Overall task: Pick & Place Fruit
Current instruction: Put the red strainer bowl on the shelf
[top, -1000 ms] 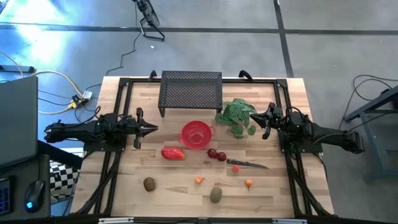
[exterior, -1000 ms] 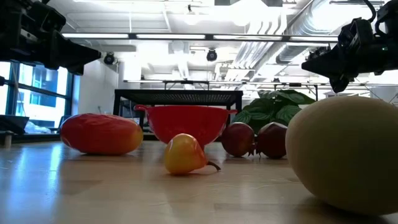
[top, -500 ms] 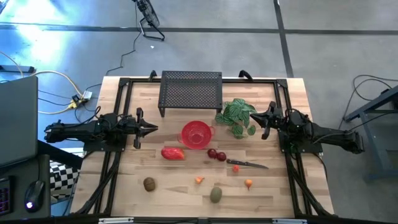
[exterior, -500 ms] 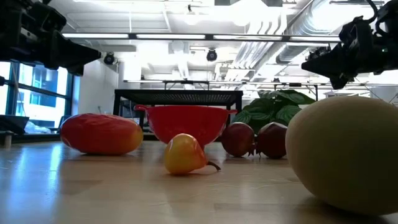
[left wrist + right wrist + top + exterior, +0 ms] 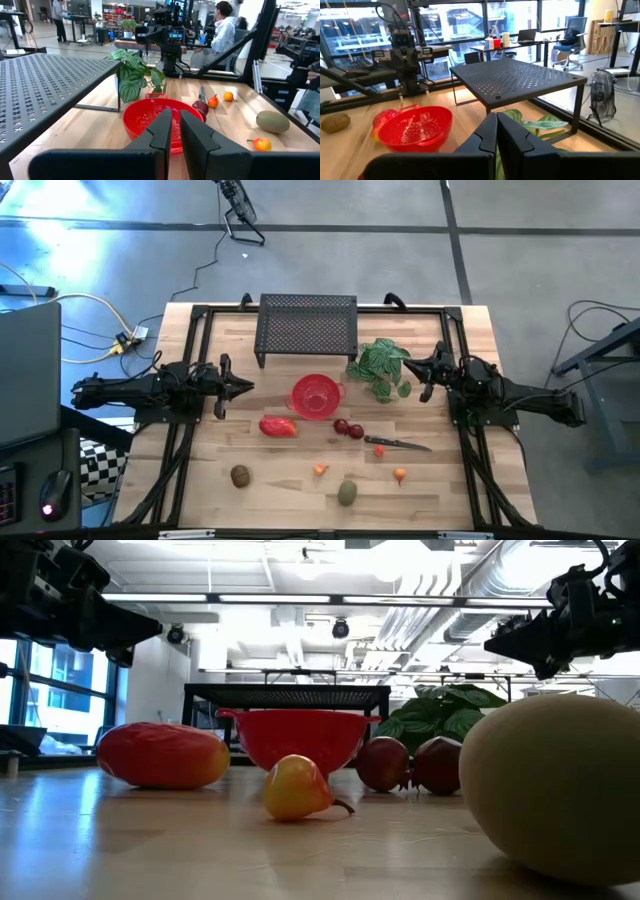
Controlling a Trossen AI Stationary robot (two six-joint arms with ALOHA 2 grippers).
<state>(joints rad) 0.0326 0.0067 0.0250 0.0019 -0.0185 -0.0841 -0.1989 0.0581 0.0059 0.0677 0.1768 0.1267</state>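
High view: nothing is held yet, and every piece of fruit lies on the pale wooden surface (image 5: 200, 470) nearer its 6 o'clock edge than either arm. The left gripper (image 5: 243, 387) hovers at the 9 o'clock side, its fingers nearly pressed together with only a thin slit between them and nothing in it. The right gripper (image 5: 412, 370) hangs at the 3 o'clock side beside the green leafy plant (image 5: 382, 366), its fingers pressed tight and empty.

The red oblong fruit (image 5: 278, 426) sits closest to the left gripper, toward 4 o'clock from its tips, with its long axis running roughly 9 to 3. The red plastic perforated bowl (image 5: 316, 396) stands just beside it toward 1 o'clock, almost level with the left fingers.

The two dark-red round fruits (image 5: 348, 429) touch each other toward 7 o'clock from the right gripper. The black-handled knife (image 5: 397, 444) lies just past them. The brown oval fruit (image 5: 240, 475), the olive-green oval fruit (image 5: 347, 493) and the two tiny orange fruits (image 5: 320, 470) lie further toward 6 o'clock.

By my reading, the left arm is better placed for the oblong piece; its fingers would need to spread and close across the short axis.
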